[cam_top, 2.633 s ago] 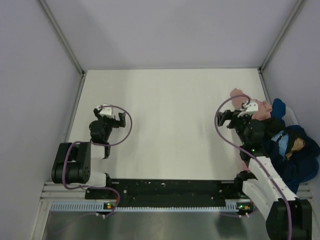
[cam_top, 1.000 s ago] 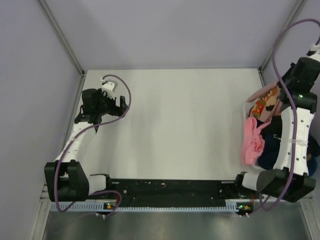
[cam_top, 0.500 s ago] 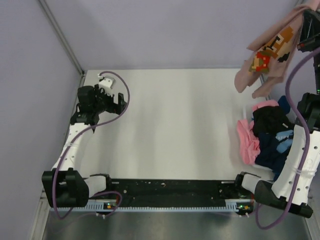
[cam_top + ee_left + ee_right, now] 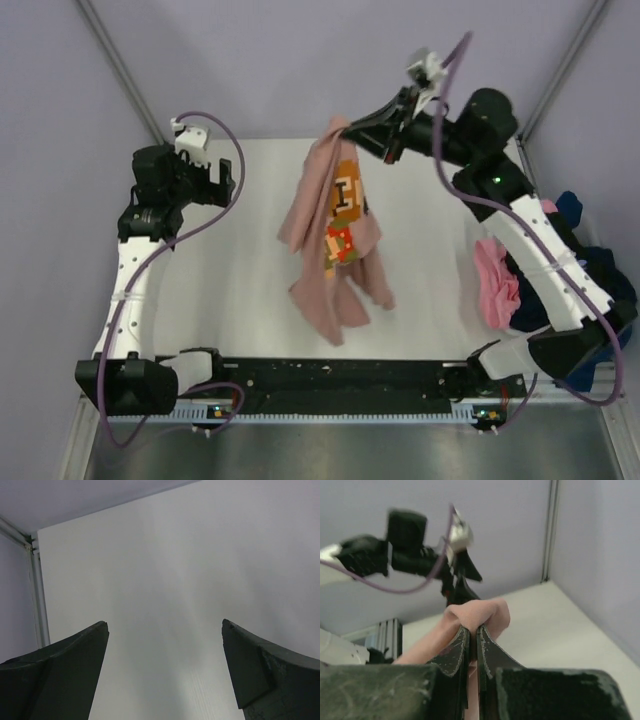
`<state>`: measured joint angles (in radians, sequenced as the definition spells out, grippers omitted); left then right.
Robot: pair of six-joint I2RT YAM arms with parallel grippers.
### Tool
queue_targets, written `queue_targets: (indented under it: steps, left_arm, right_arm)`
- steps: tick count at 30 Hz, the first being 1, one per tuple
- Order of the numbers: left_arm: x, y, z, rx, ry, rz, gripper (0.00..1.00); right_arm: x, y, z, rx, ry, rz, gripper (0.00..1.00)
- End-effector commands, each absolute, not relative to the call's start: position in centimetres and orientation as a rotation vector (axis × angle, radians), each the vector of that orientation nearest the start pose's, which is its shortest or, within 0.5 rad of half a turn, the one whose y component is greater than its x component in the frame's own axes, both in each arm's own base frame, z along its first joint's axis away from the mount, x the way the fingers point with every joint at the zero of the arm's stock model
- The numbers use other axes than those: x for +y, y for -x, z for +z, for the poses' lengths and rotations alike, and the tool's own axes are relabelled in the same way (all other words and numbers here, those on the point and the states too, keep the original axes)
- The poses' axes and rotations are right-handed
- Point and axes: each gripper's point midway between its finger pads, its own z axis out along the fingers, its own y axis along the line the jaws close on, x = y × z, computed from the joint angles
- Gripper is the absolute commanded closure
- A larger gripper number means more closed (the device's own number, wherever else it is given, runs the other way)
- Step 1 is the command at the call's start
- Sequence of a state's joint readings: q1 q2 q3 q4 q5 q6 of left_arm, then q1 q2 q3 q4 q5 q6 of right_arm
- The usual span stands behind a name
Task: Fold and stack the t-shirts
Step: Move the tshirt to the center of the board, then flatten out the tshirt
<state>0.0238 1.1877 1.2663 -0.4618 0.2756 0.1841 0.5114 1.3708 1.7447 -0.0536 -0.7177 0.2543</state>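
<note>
Dusty rose-pink cloth, a t-shirt (image 4: 335, 240) with an orange-brown pixel figure (image 4: 342, 215), is held up over the middle of the white surface (image 4: 230, 300). A fold at its 12 o'clock end is pinched between the right jaws, which are pressed together on it; the rest hangs below them. Its long axis is drawn from 12 to 6 o'clock, the loose lower end toward the arm bases. The left jaws are spread wide at 10 o'clock, well apart from it, with only bare surface between them. The pinched fold (image 4: 480, 615) is shown close only by the right wrist view. The printed figure and the heap of other t-shirts (image 4: 500, 285) at 3 o'clock are shown only by the top view.
</note>
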Motion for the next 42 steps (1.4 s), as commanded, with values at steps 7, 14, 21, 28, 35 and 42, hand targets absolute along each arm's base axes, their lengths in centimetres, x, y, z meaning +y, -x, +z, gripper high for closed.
queue_targets:
  steps: [7,14,21,28,35,42]
  left_arm:
    - [-3.6,-32.9,28.8,1.919,-0.509,-0.102,0.01]
    - [-4.3,-31.8,25.2,2.016,-0.578,-0.163,0.04]
    - [-3.5,-31.5,24.0,2.083,-0.402,-0.235,0.01]
    - [1.1,-32.2,22.7,2.154,-0.193,-0.205,0.02]
    - [2.2,-30.7,19.2,2.292,-0.157,-0.158,0.03]
    - [1.0,-29.5,18.9,2.263,-0.285,-0.201,0.04]
  right_arm:
    - [30.8,-38.4,29.5,1.679,0.738,0.83,1.0]
    - [18.7,-49.0,17.9,2.306,0.182,0.371,0.46]
    - [22.3,-42.8,18.2,2.19,0.423,0.288,0.36]
    - [33.7,-35.6,16.0,1.982,1.014,0.369,0.27]
    - [38.9,-36.3,11.6,2.017,1.235,0.464,0.12]
    - [40.5,-37.4,8.6,2.047,1.242,0.46,0.43]
